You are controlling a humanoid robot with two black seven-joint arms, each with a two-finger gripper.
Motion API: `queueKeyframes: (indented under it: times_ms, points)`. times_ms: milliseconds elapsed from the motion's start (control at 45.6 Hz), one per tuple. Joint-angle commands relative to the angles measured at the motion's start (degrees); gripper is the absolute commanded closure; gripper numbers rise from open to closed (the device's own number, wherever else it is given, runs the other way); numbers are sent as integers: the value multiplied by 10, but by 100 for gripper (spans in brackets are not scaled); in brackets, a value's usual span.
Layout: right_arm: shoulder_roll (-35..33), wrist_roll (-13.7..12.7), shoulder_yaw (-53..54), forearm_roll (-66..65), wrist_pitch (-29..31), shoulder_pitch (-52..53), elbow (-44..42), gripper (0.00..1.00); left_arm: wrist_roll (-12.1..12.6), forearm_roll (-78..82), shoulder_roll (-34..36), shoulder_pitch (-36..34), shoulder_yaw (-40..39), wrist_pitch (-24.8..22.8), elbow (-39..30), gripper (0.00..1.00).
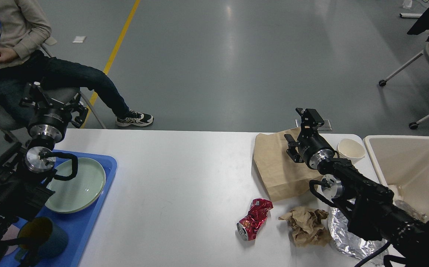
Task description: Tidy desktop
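Observation:
The white desktop (181,167) fills the lower view. On its right lie a flat brown paper bag (273,167), a crushed red can (254,218), a crumpled brown paper wad (307,224), a sheet of foil (342,237) and a white paper cup (350,149). My right gripper (309,115) hangs over the bag's far edge with nothing seen in it; its fingers are wide apart. My left gripper (53,102) is at the desk's far left edge above the blue tray (92,222), dark against dark trousers.
The tray holds a pale green plate (84,185) and a teal mug (47,233); my left arm covers its left part. A cream bin (414,167) stands at the right edge. A seated person (14,40) is beyond the far left corner. Wheeled chairs stand far right.

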Motion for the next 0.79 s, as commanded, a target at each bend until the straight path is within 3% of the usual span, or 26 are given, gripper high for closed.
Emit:
queueKeyframes:
  times_ms: [0,219,767]
  points:
    - [0,0,0,0,0,0,0,0,-6,0,-6,46,16,-2,-2,4]
    - [0,1,0,0,0,0,0,0,-7,-1,-4,51,15,-33,-1,4]
    - [0,0,0,0,0,0,0,0,-7,-1,-5,52,14,-34,-1,4]
